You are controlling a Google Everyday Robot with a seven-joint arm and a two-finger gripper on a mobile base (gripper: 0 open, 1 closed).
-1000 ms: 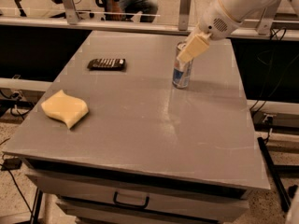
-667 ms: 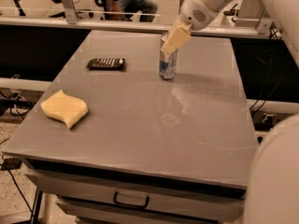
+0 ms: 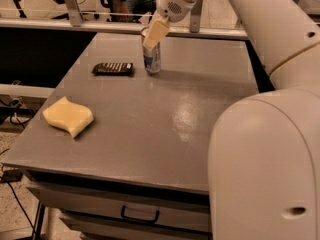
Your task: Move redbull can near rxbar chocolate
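The redbull can (image 3: 152, 59) stands upright on the grey table (image 3: 165, 119) toward its far side, silver with blue panels. My gripper (image 3: 152, 36) is at the top of the can, its pale yellow fingers (image 3: 156, 32) closed around the can's upper part. The rxbar chocolate (image 3: 113, 68), a flat dark wrapper with pale lettering, lies on the table just left of the can, a short gap between them. My white arm reaches in from the upper right.
A wavy pale-yellow sponge (image 3: 68, 115) lies near the table's left front edge. The arm's large white body (image 3: 265, 164) fills the right foreground. A rail (image 3: 100, 26) runs behind the table. A drawer with a handle (image 3: 140, 217) sits below the front edge.
My gripper has carried the can leftward across the far side of the table, from right of centre to just beside the rxbar chocolate.
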